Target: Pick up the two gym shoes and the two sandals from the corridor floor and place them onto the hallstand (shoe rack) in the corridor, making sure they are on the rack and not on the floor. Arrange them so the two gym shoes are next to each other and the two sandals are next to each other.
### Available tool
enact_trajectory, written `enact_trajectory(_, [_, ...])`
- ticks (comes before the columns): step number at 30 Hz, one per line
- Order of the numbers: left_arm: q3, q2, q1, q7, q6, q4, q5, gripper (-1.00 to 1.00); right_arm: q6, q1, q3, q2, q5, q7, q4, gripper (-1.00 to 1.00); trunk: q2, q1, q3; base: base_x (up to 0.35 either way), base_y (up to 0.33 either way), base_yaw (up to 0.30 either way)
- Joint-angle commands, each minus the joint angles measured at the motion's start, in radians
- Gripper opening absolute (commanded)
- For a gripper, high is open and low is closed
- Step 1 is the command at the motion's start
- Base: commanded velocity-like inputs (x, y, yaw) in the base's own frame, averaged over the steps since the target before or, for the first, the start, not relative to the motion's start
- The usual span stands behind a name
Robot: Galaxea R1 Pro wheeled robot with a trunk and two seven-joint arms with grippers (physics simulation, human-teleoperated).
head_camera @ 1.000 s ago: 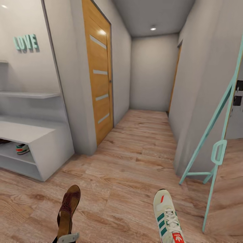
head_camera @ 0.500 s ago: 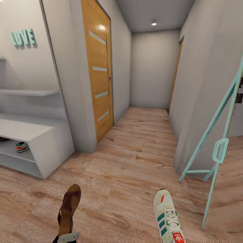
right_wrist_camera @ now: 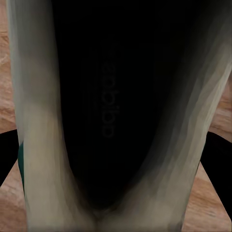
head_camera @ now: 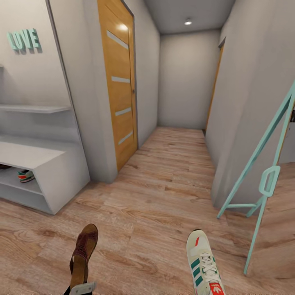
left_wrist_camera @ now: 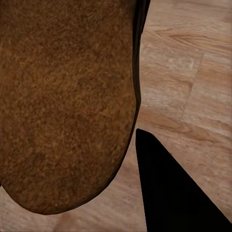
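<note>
A dark-brown sandal (head_camera: pixel 83 250) hangs low at the left of the head view, toe pointing away, and my left gripper (head_camera: pixel 83 288) is shut on its heel end. In the left wrist view its tan sole (left_wrist_camera: pixel 63 96) sits against one black finger (left_wrist_camera: pixel 169 193). A cream gym shoe (head_camera: pixel 203 262) with green stripes hangs low at the right. The right wrist view looks into its dark opening (right_wrist_camera: pixel 111 96), with my right gripper (right_wrist_camera: pixel 116 162) shut on it. The grey hallstand (head_camera: pixel 45 162) stands at the left, with another gym shoe (head_camera: pixel 26 175) in its upper slot.
Wood-plank floor (head_camera: pixel 164 192) runs ahead into a narrow corridor. A wooden door (head_camera: pixel 119 90) is on the left wall past a wall corner (head_camera: pixel 98 164). A mint-green A-frame stand (head_camera: pixel 266 180) leans at the right. Mint LOVE letters (head_camera: pixel 23 41) hang above the hallstand's shelves.
The whole picture has shifted a little: the hallstand, letters and door have slid left and up as the camera moved. The sandal and gym shoe stay in the same spots in my grippers.
</note>
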Motion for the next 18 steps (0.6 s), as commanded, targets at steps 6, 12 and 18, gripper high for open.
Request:
enact_trajectory(6, [0.002,0.0,0.0,0.003,-0.001,0.003,-0.013,-1.0,-0.001,0.0,-0.002,0.0,0.01,-0.004,0.0,-1.0,0.0,0.0,-0.01,0.0,0.0,0.0])
enact_trajectory(12, [0.001,0.0,0.0,0.003,-0.002,0.005,-0.013,-1.0,-0.001,0.001,-0.002,0.0,0.01,-0.004,0.0,-1.0,0.0,0.0,-0.02,0.0,0.06,0.0])
enact_trajectory(18, [0.002,0.0,0.0,0.003,-0.003,0.004,-0.012,-1.0,-0.001,0.0,-0.001,0.0,0.01,-0.004,-0.001,-1.0,0.0,0.0,-0.029,0.0,0.254,0.0])
